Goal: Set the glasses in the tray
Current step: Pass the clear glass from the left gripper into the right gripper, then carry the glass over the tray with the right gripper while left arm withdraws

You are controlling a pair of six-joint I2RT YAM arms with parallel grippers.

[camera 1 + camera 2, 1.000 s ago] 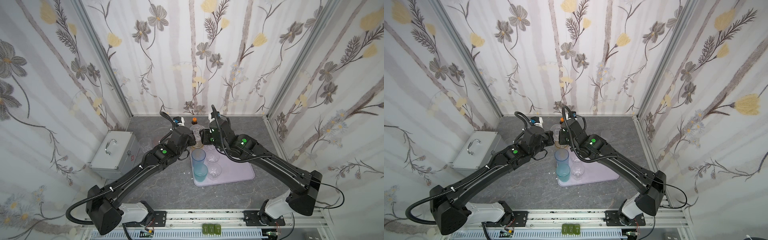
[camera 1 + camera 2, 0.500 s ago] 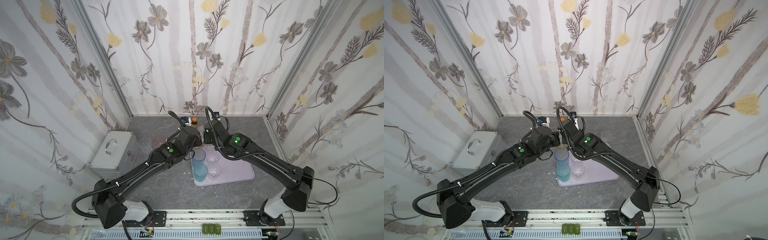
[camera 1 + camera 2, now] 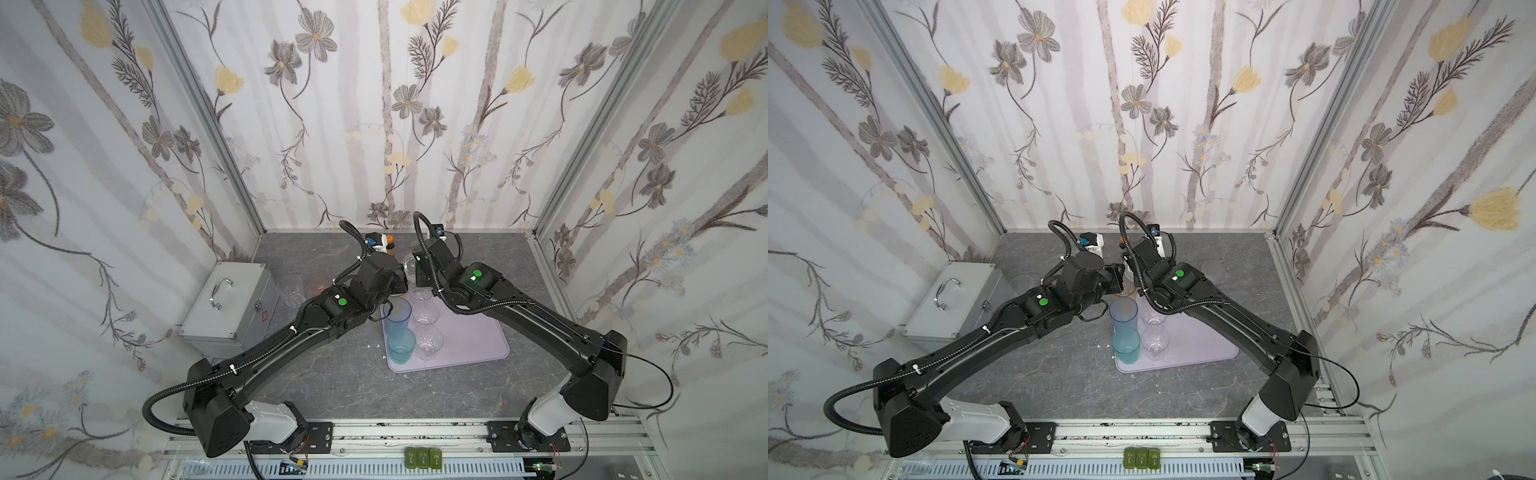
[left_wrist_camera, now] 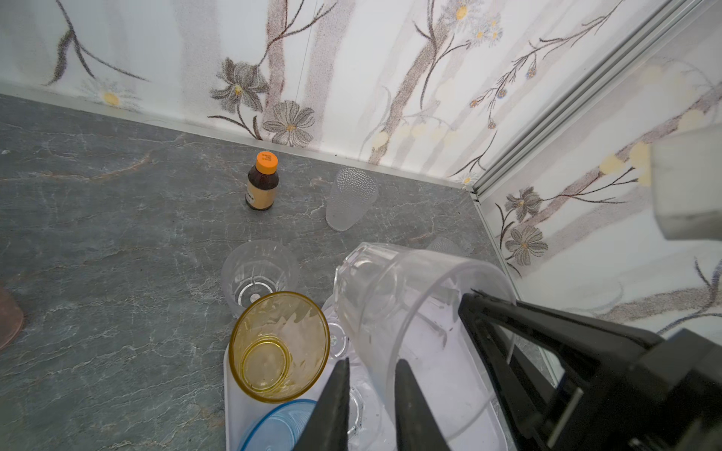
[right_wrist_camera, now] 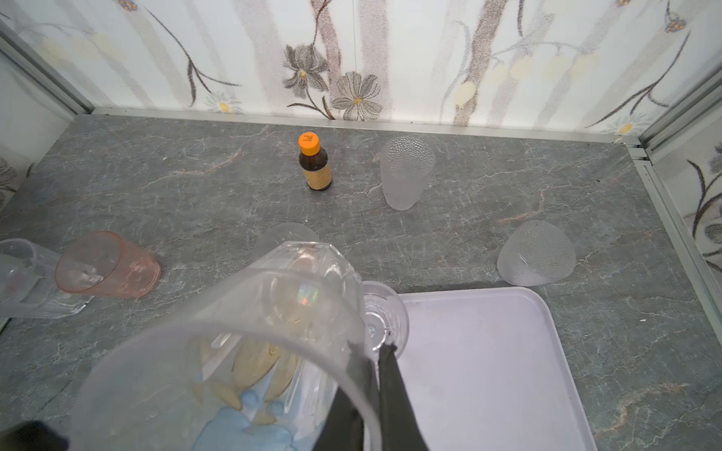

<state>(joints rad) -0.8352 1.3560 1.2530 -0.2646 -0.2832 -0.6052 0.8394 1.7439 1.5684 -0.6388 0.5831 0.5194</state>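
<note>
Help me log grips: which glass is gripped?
The tilted clear glass, rim pinched by the right gripper over the tray; no other is gripped.

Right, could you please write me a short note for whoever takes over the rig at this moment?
The left tool is open, with the rim of the held clear glass seemingly between its fingers.
The right tool is shut on that rim, the glass tilted over the far end of the tray.
Done: amber, blue, teal and some clear ones stand in the tray.
Left: set the held glass down, then fetch the pink, the clear one beside it, the clear one by the tray and two frosted, all on the table.
</note>
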